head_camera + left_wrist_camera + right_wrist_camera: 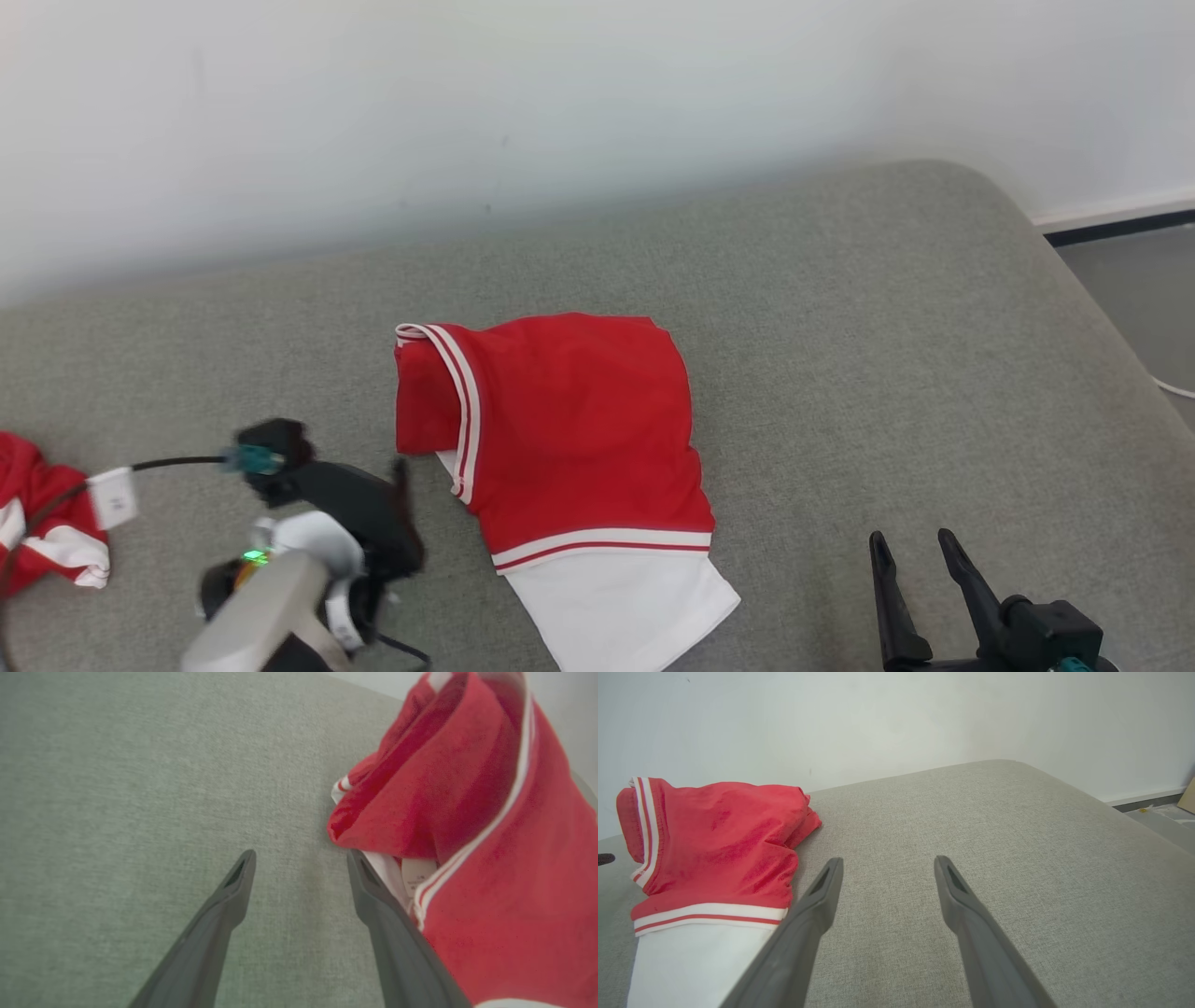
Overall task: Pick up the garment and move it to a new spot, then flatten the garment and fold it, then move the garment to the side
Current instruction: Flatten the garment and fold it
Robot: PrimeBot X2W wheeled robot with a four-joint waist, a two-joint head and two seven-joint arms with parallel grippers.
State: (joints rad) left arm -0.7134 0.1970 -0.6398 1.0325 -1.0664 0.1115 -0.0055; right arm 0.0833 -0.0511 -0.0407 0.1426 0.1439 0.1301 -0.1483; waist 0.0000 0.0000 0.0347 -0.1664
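Garment (569, 439) on the middle of the grey cushion (840, 355). Red and white, roughly rectangular: red layers doubled over at the far end, white panel sticking out at the near end. Striped left edge puffed up, not lying flat.

Left gripper (301, 858): spread wide, nothing between the fingers. One finger right at the garment's left edge; touching or just beside, cannot tell. Right gripper (920, 551): also spread wide, empty, at the near right, well apart from the fabric.

Reads as not yet flattened for folding, with the move to the side not yet done.

For a clean fold:
- Press the puffed left edge down first.
- Pinch the near white hem at both corners, one per gripper, catching every layer.
- Lift low, carry toward the far end, lay down square to the striped band.
- Keep tension even, otherwise likely skew.
- Mind the cable (177, 462) on the left; possible snag.

Writing:
- Small white care tag (418, 875) inside the left opening, print too blurred to read.
- White cable tag (114, 497), nothing legible.
- No brand visible.

Second red-and-white cloth (42, 537) at the left, well apart from the garment.
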